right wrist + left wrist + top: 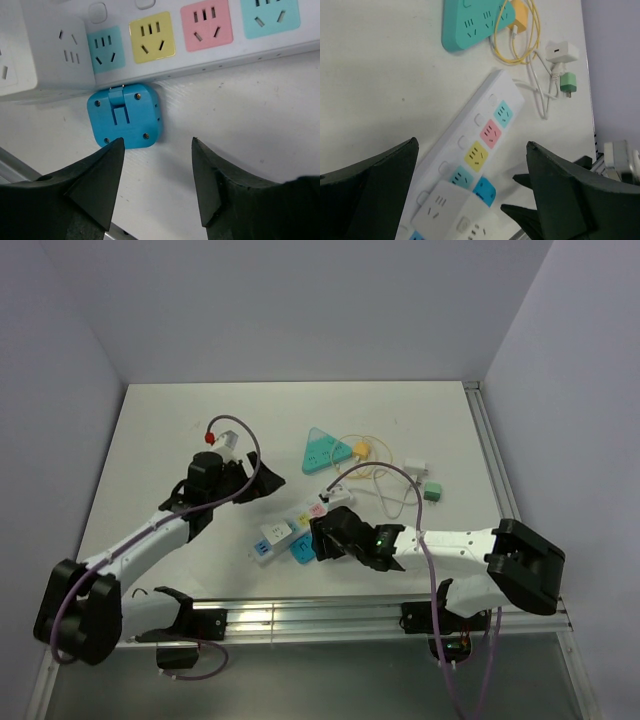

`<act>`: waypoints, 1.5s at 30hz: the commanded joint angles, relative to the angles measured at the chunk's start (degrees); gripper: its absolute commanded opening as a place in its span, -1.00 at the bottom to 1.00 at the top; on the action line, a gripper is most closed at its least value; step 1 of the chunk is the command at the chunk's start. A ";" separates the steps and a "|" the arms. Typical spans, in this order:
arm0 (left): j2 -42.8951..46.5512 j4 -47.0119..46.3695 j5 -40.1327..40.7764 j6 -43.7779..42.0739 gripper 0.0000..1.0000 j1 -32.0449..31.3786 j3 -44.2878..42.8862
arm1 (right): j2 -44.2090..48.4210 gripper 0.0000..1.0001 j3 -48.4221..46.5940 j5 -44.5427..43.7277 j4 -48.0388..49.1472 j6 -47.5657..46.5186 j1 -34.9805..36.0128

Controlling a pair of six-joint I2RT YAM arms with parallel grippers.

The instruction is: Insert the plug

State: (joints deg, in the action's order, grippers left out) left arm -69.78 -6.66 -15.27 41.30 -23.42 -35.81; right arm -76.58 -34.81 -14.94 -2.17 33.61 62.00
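Table (160,440): blue plug (125,116) against power strip (177,30) (right tool (157,150) spread).

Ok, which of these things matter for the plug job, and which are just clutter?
Job: blue plug; white strip; right pincer, open over the plug.
Lying about: teal strip; yellow charger; white charger; green plug; white cube.
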 commanded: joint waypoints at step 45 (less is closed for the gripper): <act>22.85 29.33 26.24 17.06 0.99 -18.76 5.50 | -10.78 0.52 -25.57 -15.03 -22.34 2.96 -37.46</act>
State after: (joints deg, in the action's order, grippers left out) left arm -45.58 21.19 7.35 56.75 -40.66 -26.24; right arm -85.06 -57.58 -23.83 -18.98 35.29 27.62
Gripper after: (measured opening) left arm 0.994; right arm 0.758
